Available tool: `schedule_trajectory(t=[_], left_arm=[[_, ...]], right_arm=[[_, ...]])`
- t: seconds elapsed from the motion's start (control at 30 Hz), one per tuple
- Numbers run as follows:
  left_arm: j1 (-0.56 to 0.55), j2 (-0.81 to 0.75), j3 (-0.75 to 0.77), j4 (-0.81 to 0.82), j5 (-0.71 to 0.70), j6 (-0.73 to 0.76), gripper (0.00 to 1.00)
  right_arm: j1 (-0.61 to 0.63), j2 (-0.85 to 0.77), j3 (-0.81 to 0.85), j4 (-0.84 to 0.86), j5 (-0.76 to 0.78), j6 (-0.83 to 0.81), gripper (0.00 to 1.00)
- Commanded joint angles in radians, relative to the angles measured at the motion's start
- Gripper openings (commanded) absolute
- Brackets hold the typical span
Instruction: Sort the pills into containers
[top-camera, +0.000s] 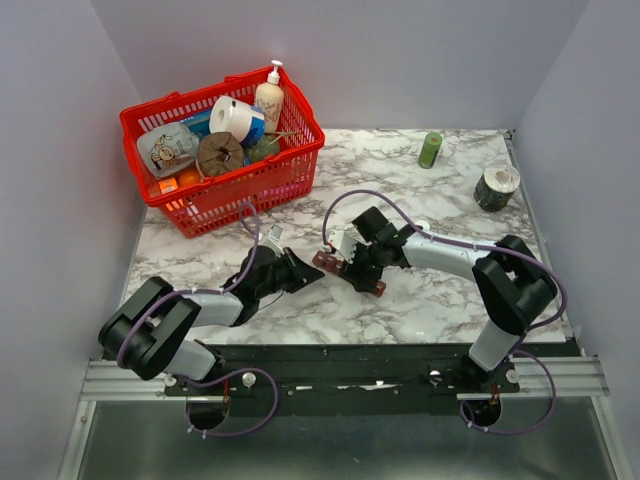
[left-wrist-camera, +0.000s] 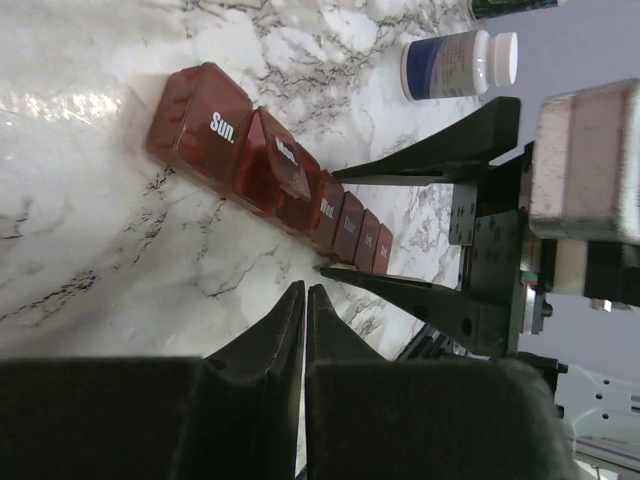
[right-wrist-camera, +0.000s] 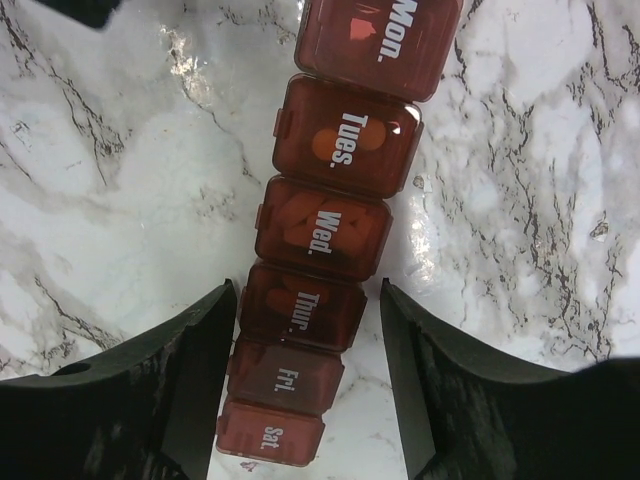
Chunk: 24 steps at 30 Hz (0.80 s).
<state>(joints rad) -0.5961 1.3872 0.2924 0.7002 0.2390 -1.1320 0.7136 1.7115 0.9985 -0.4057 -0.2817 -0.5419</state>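
containers (right-wrist-camera: 325, 230): long axis runs straight out between the fingers of the right gripper (right-wrist-camera: 308, 300)
right gripper: open, straddling the Thur–Fri end
left gripper (left-wrist-camera: 305, 292): closed, empty, alongside
nearer: right

Red mesh basket (top-camera: 250, 190), filled, back left on marble table (top-camera: 430, 300); green bottle (top-camera: 430, 150) and dark tub (top-camera: 496, 187) back right

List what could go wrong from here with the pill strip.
The right tool straddles the pill organizer near its Thur.-Fri. end; closing there could swivel it.
The Mon. lid looks ajar; a jolt might spill pills.
The shut left tool points close at the strip and could nudge it.
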Motion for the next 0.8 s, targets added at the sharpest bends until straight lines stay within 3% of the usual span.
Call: schedule_trajectory(t=[0.0,0.43,0.77], left_arm=[[-0.033,0.090,0.045,0.064,0.006,-0.060,0.09],[-0.036,0.219,0.162,0.068,-0.020,-0.031,0.09],[-0.036,0.240,0.227,-0.057,-0.084,0.020,0.08]], right_arm=[[0.007,0.014,0.011,-0.001,0.006,0.010,0.67],[0.018,0.020,0.011,-0.018,-0.007,-0.004,0.61],[0.027,0.016,0.014,-0.022,-0.020,-0.013,0.59]])
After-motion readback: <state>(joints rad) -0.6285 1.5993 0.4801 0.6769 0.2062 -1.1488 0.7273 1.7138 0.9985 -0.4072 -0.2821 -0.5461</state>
